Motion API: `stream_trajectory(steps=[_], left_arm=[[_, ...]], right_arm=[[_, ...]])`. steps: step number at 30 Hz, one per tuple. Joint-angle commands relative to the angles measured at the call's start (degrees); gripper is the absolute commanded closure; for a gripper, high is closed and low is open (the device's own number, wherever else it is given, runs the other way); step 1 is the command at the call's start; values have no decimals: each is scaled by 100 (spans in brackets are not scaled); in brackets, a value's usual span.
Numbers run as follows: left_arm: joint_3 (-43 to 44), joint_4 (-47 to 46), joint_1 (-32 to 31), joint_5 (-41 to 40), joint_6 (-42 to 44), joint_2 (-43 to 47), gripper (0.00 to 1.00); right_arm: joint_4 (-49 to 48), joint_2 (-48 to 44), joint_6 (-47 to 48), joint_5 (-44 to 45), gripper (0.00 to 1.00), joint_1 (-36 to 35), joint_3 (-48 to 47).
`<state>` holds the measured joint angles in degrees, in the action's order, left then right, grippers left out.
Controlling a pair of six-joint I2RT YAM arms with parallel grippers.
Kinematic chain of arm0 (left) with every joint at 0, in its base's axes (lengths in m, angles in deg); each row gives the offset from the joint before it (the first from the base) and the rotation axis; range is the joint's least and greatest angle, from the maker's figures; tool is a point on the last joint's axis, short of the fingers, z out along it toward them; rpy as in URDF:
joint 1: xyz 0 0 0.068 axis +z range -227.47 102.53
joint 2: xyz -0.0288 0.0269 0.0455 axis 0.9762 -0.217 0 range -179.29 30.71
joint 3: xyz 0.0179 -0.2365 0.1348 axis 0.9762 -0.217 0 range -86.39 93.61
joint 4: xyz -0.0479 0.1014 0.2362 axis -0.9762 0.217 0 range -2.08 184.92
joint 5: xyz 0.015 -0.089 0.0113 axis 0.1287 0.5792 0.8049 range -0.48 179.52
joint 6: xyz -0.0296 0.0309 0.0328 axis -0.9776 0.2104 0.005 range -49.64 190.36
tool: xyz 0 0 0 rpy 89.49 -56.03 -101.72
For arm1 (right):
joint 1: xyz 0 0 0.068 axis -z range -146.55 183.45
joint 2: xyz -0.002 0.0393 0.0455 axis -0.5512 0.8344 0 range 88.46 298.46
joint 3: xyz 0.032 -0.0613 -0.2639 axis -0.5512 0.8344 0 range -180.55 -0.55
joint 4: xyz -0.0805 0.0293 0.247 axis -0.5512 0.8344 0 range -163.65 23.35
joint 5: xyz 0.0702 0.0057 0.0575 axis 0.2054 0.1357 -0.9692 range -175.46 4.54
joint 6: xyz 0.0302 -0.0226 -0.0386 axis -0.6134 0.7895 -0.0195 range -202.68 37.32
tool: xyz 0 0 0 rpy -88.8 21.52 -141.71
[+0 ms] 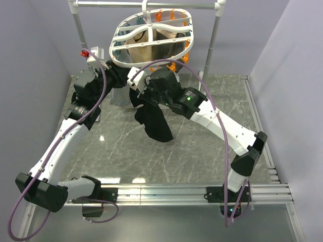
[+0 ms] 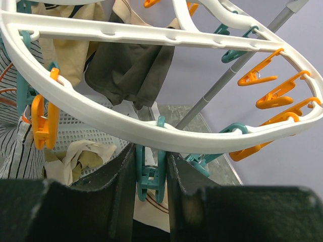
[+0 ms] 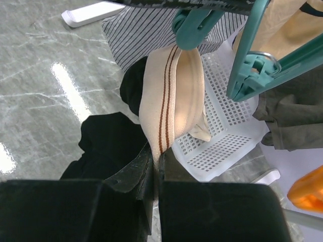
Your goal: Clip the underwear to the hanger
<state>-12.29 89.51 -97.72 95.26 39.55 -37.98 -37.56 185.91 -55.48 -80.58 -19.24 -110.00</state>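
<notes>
- Black underwear (image 1: 155,123) hangs above the bench (image 1: 212,151), under the near rim of the hanger (image 2: 126,126). Its beige waistband (image 3: 171,96) runs upright.
- Right gripper (image 3: 155,157): jaws closed on the waistband's lower fold. The band rises straight away from them to a teal clothespin (image 3: 194,25).
- Left gripper (image 2: 150,154): jaws clamped either side of a teal clothespin, apparently the same one.
- Whether the band's top sits inside the pin's mouth cannot be told; seating it there likely comes next.
- White perforated basket (image 3: 222,136) lies behind.
</notes>
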Motion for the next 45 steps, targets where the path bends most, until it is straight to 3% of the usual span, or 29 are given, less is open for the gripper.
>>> stream_trajectory(steps=[1, 45], left_arm=[[130, -27, -32, -55, 84, -40, 100], [183, 351, -286, -310, 672, -189, 100]], right_arm=[[-191, -68, 101, 118, 100, -49, 11], [-305, 143, 286, 469, 100, -137, -648]])
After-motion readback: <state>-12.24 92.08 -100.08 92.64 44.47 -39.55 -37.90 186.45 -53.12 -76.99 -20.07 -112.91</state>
